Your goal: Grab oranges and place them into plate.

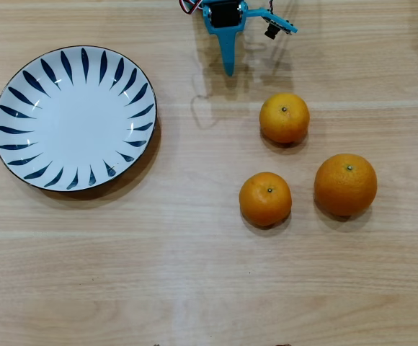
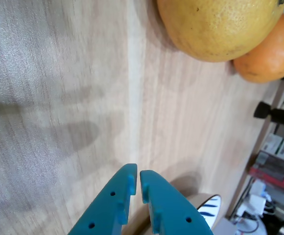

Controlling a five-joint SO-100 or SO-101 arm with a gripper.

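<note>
Three oranges sit on the worktop (image 1: 194, 288) in the overhead view, grouped right of centre: one (image 1: 285, 117) at twelve o'clock of the group, a second (image 1: 265, 199) at seven o'clock, and the big one (image 1: 345, 184) at four o'clock, none touching. The wrist view catches only two, one orange (image 2: 215, 27) filling the top edge with another (image 2: 272, 54) peeking from behind it. The plate (image 1: 72, 119), out at nine o'clock overhead, holds nothing; the wrist view shows just a sliver of its rim (image 2: 209, 208). The blue gripper (image 1: 228, 71) hangs at the top edge overhead, clear of all fruit. Up close its fingers (image 2: 154, 188) are nearly together, just a thin gap, gripping nothing.
</note>
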